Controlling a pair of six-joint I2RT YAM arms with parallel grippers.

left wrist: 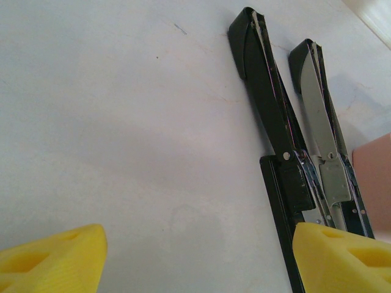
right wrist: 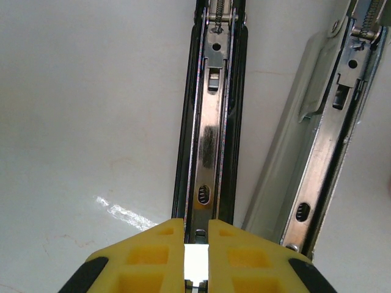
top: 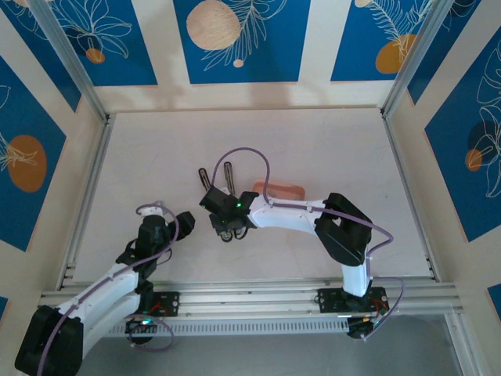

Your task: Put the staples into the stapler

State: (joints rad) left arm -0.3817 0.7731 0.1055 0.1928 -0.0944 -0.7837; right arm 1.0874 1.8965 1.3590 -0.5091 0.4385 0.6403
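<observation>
stapler (right wrist: 211,140): black bars, silver metal channel | staples (right wrist: 197,264): bright silver-white | left gripper (left wrist: 194,262) and right gripper (right wrist: 196,229): yellow fingers | arms (top: 290,213): white, black joints, purple cables | tray (top: 279,189), right of stapler: pink | table (top: 156,149): off-white | far walls (top: 235,39): blue panels, white leaf outlines, orange discs, cream bands

Pink tray (top: 279,189) on pale table (top: 156,164) — blue floral walls (top: 235,39).

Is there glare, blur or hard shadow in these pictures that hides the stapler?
Right wrist view: a glare streak lies on the table left of the stapler, and the staples in the right claw are washed out white. Left wrist view: the fingertips of the left claw are blurred, the stapler fairly sharp. Top view: soft even light, faint shadows.
</observation>
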